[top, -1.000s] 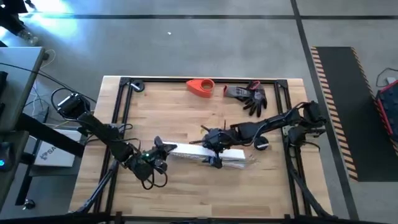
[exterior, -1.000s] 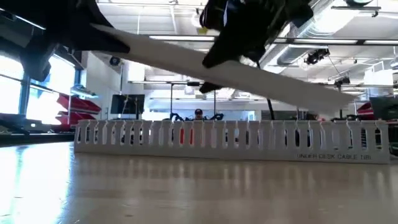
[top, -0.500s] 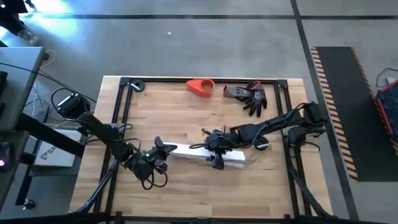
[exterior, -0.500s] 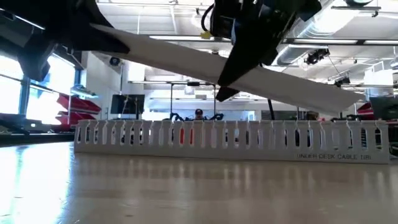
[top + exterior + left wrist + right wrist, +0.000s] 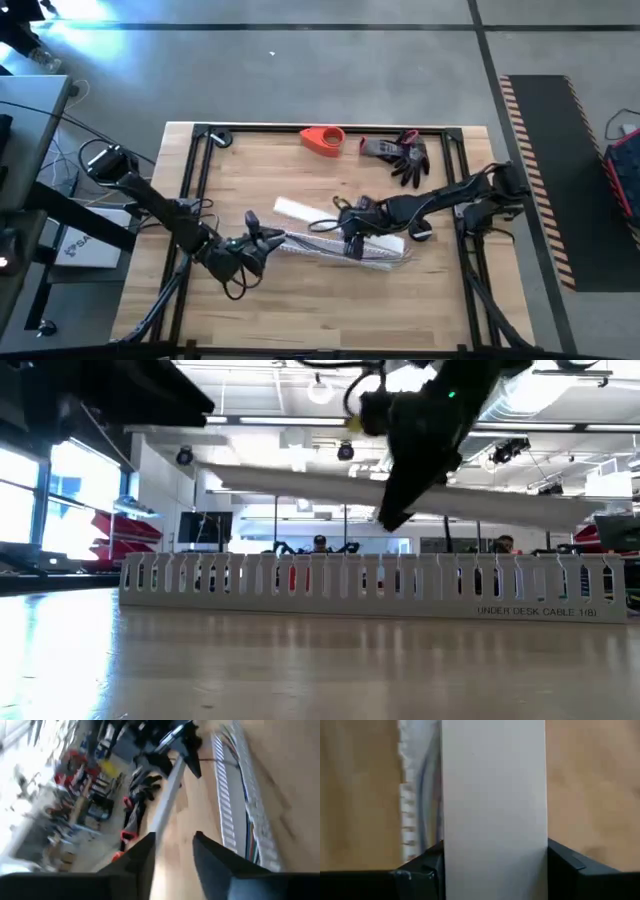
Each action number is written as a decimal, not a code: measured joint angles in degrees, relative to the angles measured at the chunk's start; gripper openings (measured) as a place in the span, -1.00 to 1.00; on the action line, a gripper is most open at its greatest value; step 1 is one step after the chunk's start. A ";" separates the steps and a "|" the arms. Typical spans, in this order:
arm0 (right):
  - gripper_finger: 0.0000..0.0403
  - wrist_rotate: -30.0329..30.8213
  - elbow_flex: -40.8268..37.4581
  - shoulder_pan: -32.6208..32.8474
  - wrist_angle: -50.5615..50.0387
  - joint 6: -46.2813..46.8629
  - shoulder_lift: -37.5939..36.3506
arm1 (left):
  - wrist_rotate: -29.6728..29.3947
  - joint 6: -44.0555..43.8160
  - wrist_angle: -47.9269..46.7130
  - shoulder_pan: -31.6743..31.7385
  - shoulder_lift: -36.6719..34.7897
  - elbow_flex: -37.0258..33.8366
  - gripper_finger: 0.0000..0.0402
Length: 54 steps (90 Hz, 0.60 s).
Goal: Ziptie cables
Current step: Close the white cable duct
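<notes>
We see the right tool [image 5: 352,238] pinching the flat white strip [image 5: 335,224] near its middle, holding it above the table [image 5: 300,180]. The left tool [image 5: 268,240] sits near the table's left-front area, fingers [image 5: 212,855] spread, at the white slotted channel's [image 5: 330,252] end. The cables [image 5: 250,815] lie inside that channel, toward the front edge.

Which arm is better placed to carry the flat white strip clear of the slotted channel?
Right. The right tool is shut on the flat white strip, holding it raised above the slotted channel. The left tool sits at the channel's left end, open, holding nothing.
</notes>
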 joint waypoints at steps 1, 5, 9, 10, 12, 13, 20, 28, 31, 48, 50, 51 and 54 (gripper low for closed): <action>-0.04 0.48 0.00 0.06 -0.48 0.22 -0.52 | 0.39 -1.00 -0.09 0.00 -0.33 0.00 -0.32; -0.04 1.98 0.02 0.09 -2.52 0.88 -2.56 | 3.56 -5.08 -0.08 0.58 -1.37 0.04 -0.27; -0.04 3.82 0.02 0.00 -4.67 1.47 -4.60 | 8.58 -8.48 -0.08 1.71 -1.74 0.09 -0.23; -0.04 4.28 0.02 -0.03 -5.06 1.67 -5.21 | 10.13 -9.29 -0.14 2.06 -1.71 0.09 -0.22; -0.04 5.24 0.00 -0.04 -5.64 1.99 -6.49 | 13.40 -10.87 -0.30 2.83 -1.57 0.09 -0.21; -0.04 5.74 0.00 -0.04 -5.89 2.11 -7.09 | 14.99 -11.66 -0.44 3.26 -1.43 0.09 -0.21; -0.04 9.23 0.04 0.12 -7.62 3.03 -11.54 | 24.43 -16.40 -0.65 7.13 0.56 0.07 -0.20; -0.04 12.60 0.04 0.50 -9.83 3.42 -15.44 | 31.35 -20.02 -0.50 11.81 4.38 0.07 -0.25; -0.04 12.93 0.04 0.50 -10.58 3.25 -16.71 | 33.46 -20.42 -0.16 13.46 6.08 0.07 -0.28; -0.04 12.96 0.04 0.85 -14.90 3.61 -21.92 | 50.88 -19.40 4.44 21.98 15.56 0.04 -0.45; -0.04 12.78 0.04 1.00 -15.28 3.65 -22.21 | 53.07 -19.40 5.04 22.76 16.61 0.04 -0.47; -0.04 12.73 0.04 1.08 -15.40 3.65 -22.35 | 53.90 -19.39 5.36 23.06 17.06 0.04 -0.48; -0.04 12.60 0.04 1.42 -15.46 3.64 -22.70 | 56.02 -19.29 6.20 23.93 18.40 0.04 -0.52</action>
